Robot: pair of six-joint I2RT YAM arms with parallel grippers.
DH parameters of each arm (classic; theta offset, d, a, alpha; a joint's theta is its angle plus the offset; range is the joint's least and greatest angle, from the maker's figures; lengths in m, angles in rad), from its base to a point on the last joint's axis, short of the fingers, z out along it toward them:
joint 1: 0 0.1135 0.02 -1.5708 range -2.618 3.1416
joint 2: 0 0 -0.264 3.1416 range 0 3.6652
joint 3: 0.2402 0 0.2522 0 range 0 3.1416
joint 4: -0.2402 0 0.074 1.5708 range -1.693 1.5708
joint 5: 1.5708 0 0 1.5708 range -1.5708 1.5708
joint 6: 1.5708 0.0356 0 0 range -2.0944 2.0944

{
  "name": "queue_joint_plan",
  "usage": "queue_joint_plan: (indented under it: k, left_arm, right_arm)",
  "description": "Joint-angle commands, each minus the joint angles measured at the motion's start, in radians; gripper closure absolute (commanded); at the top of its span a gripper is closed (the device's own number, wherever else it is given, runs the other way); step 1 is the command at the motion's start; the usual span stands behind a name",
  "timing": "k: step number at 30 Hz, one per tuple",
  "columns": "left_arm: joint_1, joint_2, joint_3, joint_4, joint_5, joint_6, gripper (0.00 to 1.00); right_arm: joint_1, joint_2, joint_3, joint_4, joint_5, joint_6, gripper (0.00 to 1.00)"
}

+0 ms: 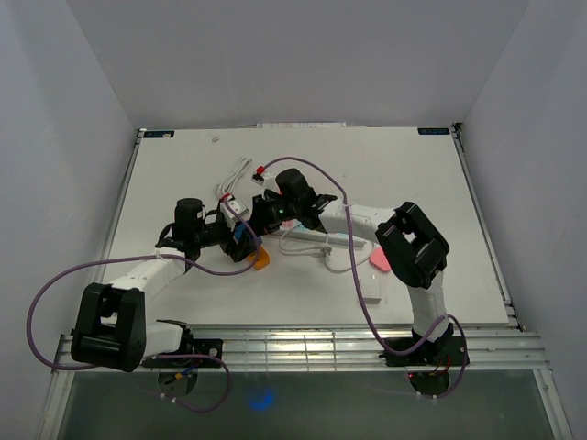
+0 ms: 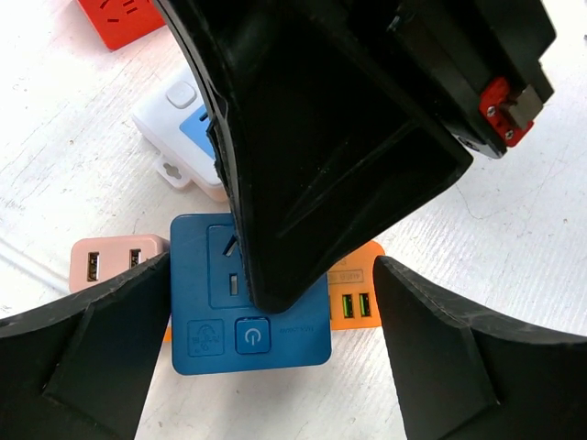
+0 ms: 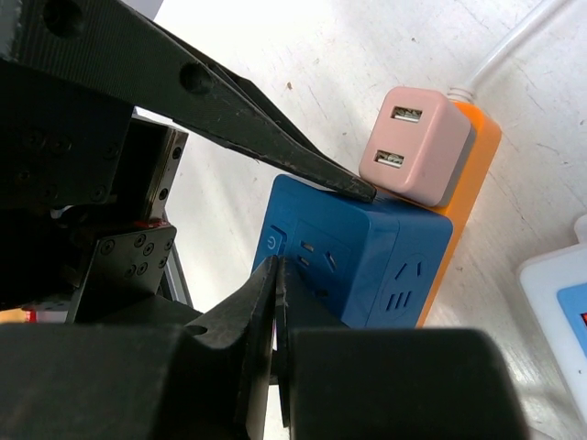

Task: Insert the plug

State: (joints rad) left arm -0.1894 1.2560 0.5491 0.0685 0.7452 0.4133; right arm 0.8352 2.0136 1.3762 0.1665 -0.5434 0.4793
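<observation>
The left gripper (image 2: 273, 266) stands released, its fingers wide on either side of the blue cube (image 2: 293, 344). One finger seems to touch the cube's side and the other is clear of it. The right gripper (image 3: 275, 284) is clenched, its tips pressed against the cube's socket face. No plug is seen under those fingers, and none is gripped. A pink adapter (image 3: 413, 147) sits on an orange strip (image 3: 472, 174) right beside the cube. From above, the arms cover most of the cube.
</observation>
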Motion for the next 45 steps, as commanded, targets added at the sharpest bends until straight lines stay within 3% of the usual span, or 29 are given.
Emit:
queue_joint_plan:
  k: [1,15,25,30,45]
  left_arm:
    - [-0.002,-0.007,0.006,-0.027,0.006,-0.002,0.02]
    - [-0.004,-0.084,-0.017,0.030,-0.027,-0.031,0.02]
    - [-0.004,-0.133,-0.034,0.074,-0.038,-0.047,0.02]
    - [-0.004,-0.196,-0.055,0.103,-0.082,-0.050,0.02]
    - [-0.004,-0.283,-0.097,0.220,-0.147,-0.122,0.02]
  right_arm:
    - [-0.001,0.001,0.010,-0.133,0.094,-0.048,0.92]
    - [-0.005,-0.052,0.261,-0.275,0.050,-0.059,0.92]
    - [-0.022,0.054,0.129,-0.257,-0.004,-0.030,0.92]
    - [-0.065,0.059,0.020,-0.139,-0.017,0.033,0.92]
    - [-0.065,-0.016,0.159,-0.212,-0.038,0.021,0.92]
